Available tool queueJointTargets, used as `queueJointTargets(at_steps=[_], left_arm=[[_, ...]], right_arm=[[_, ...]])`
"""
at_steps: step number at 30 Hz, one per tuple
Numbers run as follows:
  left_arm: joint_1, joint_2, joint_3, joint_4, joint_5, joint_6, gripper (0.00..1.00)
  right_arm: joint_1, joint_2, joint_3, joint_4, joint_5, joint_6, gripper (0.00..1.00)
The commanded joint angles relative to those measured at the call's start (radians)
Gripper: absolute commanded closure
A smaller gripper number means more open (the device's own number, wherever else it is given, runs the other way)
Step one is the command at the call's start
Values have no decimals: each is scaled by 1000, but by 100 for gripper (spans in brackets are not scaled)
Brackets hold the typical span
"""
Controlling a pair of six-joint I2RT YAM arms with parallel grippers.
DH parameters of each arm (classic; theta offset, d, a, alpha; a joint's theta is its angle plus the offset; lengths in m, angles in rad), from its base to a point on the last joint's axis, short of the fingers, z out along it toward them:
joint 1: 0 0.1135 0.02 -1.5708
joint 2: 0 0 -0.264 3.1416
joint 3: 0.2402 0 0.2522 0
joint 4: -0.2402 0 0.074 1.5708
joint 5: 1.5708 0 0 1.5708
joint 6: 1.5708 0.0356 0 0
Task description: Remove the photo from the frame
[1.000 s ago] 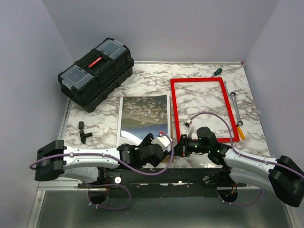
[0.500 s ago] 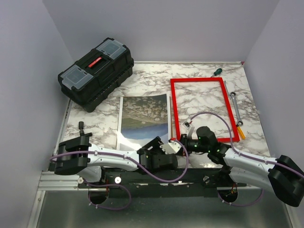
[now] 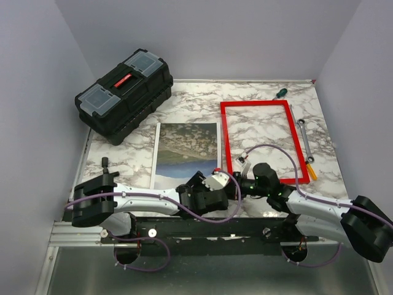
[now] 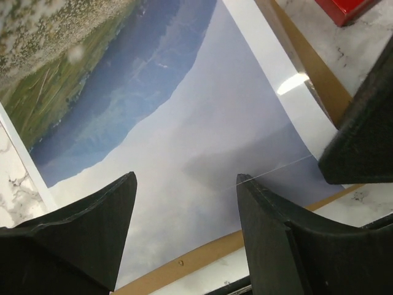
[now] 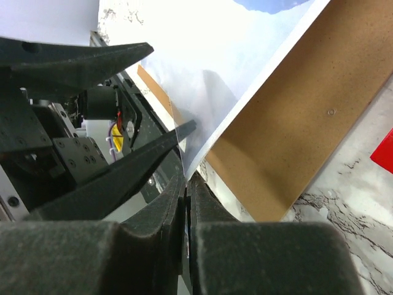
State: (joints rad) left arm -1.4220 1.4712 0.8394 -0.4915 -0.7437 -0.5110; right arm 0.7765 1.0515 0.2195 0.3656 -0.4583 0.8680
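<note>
Photo (image 3: 186, 150) lies outside the frame (image 3: 255, 103), face up on the marble worktop (image 3: 196, 101), its long sides running from the middle toward the near edge. Just beside it to the right, the red frame rests flat, marble showing through it. The photo's near end sits on a brown backing board (image 5: 307, 110) at the worktop's near edge. The right claw (image 5: 187, 179) is clenched on the photo's near right corner, where the sheet's edge runs into the slit between its fingers and curls up off the board. The left claw (image 4: 184, 184) hangs released over the pale sky end of the print, fingers apart. A black toolbox (image 3: 123, 92) sits toward the far left corner. A screwdriver (image 3: 280, 93) and a wrench (image 3: 305, 138) lie by the frame, toward the right edge.
</note>
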Motion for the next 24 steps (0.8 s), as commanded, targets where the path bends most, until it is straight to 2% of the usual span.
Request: queueJointTargets(at_steps=[1,5,8,10,15,20,24], left_arm=[[41,-63,-26,80,29,-9,33],[58,-85,-38,126,88,14,34],[58,-86,-40,143,115,14,34],[58,-84,-39,140,125,12,34],[59,-123,-44,120,167,-5,26],[73,-283,-104,109,278,-49,15],[154,-481,-198,176,481,-62,11]], right_arm=[[3,17,-25,61,-27,14,88],[3,26,-29,69,-14,14,84],[3,33,-35,82,5,25,90],[2,36,-33,74,14,23,99],[3,3,-10,-39,26,16,99],[2,-56,17,-146,19,98,99],[3,-47,76,-289,0,197,99]])
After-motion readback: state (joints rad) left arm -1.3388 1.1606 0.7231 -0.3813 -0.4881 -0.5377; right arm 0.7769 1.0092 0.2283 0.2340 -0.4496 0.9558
